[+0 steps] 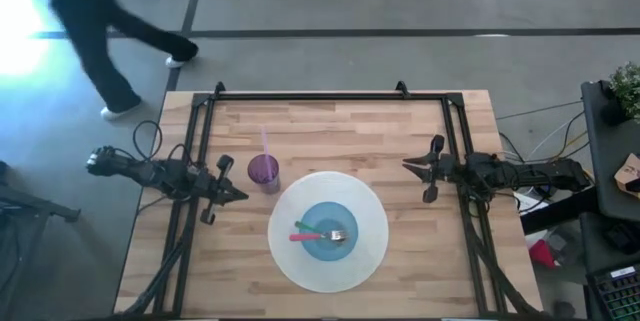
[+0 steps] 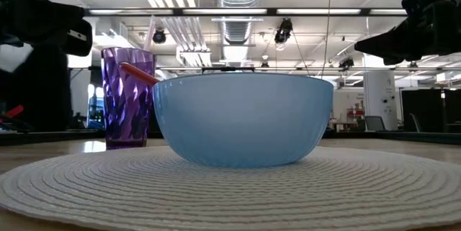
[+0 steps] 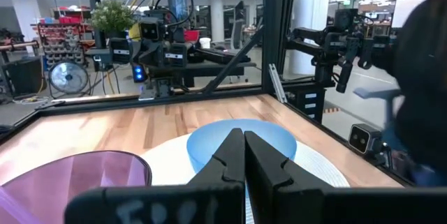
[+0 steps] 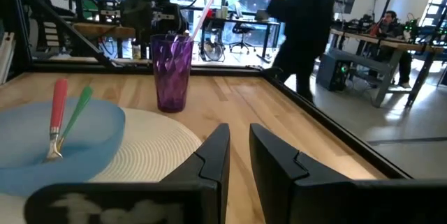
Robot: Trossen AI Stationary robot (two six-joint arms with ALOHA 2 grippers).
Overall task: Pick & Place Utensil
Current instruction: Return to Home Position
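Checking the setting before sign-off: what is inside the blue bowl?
Inside the blue bowl lie a pink-handled utensil and a green-handled utensil, side by side, metal ends together. Tines show there; which head is which is hidden by overlap.

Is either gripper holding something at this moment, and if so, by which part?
Nothing is held. The left gripper is shut on nothing; the right gripper is slightly open and empty. Both utensils lie in the bowl.

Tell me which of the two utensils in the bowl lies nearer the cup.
The green-handled utensil. In the blue bowl it lies on the purple cup side of the red-handled utensil.
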